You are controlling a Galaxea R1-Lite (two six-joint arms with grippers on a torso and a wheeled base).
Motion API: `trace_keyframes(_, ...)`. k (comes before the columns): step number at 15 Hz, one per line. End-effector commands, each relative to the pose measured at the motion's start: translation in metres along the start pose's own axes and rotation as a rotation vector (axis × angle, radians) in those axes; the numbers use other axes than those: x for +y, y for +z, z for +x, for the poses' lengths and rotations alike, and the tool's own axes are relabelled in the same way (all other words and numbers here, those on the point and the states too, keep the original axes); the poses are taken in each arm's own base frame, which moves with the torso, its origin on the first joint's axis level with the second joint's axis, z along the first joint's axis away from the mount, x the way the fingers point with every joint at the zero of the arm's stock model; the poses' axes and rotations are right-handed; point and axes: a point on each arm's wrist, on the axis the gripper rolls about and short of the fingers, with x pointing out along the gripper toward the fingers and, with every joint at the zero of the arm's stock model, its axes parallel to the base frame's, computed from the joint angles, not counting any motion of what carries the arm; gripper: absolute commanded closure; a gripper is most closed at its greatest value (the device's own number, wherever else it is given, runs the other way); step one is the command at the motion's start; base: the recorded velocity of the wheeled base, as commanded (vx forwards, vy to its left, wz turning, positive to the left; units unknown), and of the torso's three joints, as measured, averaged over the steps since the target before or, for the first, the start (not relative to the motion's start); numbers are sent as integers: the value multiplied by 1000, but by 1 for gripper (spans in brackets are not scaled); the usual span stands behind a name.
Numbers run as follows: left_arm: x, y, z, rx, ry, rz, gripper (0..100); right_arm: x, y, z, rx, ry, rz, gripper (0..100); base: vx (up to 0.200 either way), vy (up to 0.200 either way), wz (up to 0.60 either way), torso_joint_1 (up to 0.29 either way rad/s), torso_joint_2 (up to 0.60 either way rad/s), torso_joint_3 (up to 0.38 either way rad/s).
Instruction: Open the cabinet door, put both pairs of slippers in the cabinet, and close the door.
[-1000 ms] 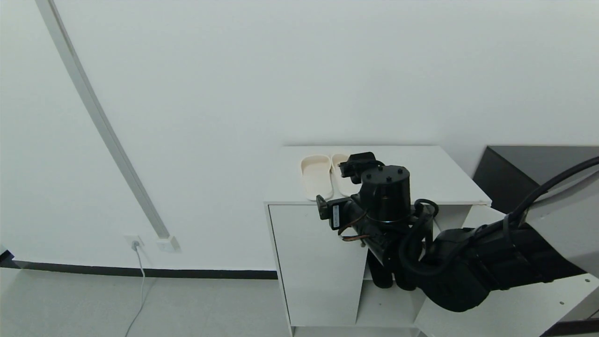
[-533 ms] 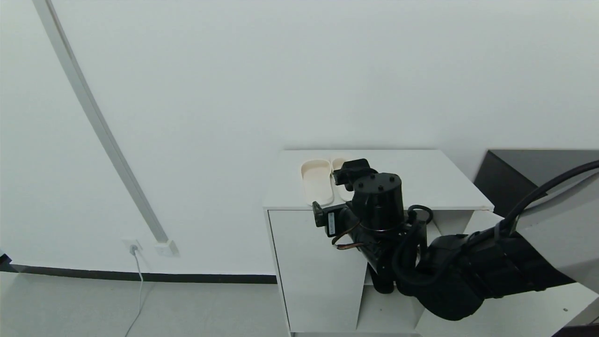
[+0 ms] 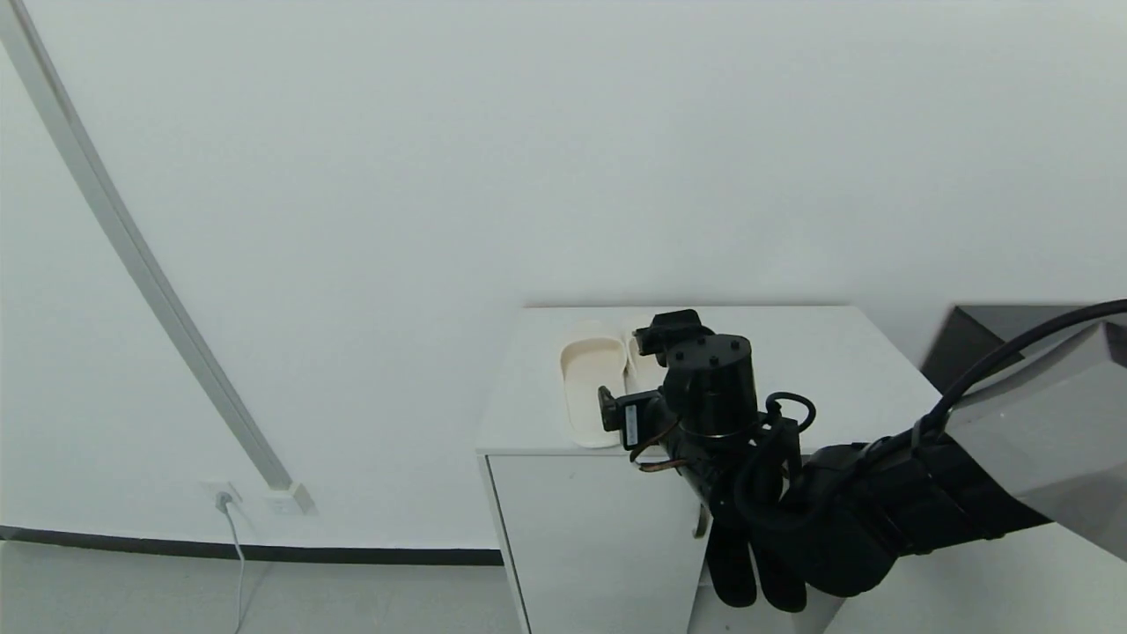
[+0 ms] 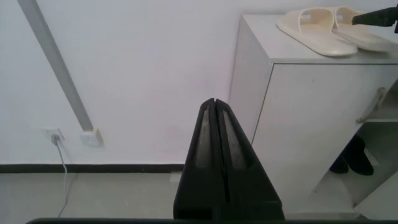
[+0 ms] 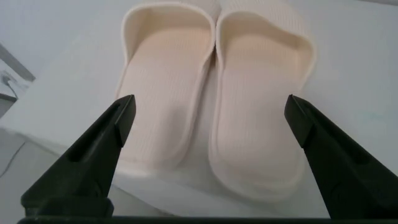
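We saw the pair of cream slippers (image 5: 165, 106) lying side by side, touching, on the flat white top of the cabinet (image 3: 792, 370), near its left front corner. They looked like moulded foam or rubber, with rounded rims and fine ribbing across the insoles. The right gripper (image 5: 211, 118) hung just above them, its black wedge-shaped fingers spread wide to either side of the pair and grasping nothing. The left gripper (image 4: 214, 106) stayed low and well apart from the cabinet, its two flat black fingers pressed together on nothing.

The cabinet's smooth left door (image 4: 311, 106) was closed and carried a slim bar handle (image 4: 371, 106). Beside it, the open compartment held dark slippers (image 4: 351, 158) on a shelf. In the head view the right arm hid most of the far slipper and the opening. A grey trunking strip (image 3: 132, 255) ran slantwise down the wall to a socket (image 3: 220, 495).

Since a second earlier the head camera had shifted, and the right wrist had come in over the cabinet's front edge.
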Motion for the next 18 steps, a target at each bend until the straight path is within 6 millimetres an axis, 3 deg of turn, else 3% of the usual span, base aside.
trace_keyframes(1,0,0,0,0,0,-2,100,1,-8,3,19,-3,-4,0,0,0,0,0,0,0)
trace_keyframes(4,0,0,0,0,2,-2,100,3,-8,9,47,-9,13,0,0,0,0,0,0,0)
trace_keyframes(8,0,0,0,0,2,-2,100,10,9,23,126,-26,84,0,0,0,0,0,0,0)
trace_keyframes(15,0,0,0,0,3,-2,100,13,-10,63,126,-62,84,0,0,0,0,0,0,0)
trace_keyframes(18,0,0,0,0,3,-2,100,12,-9,75,105,-73,82,0,0,0,0,0,0,0)
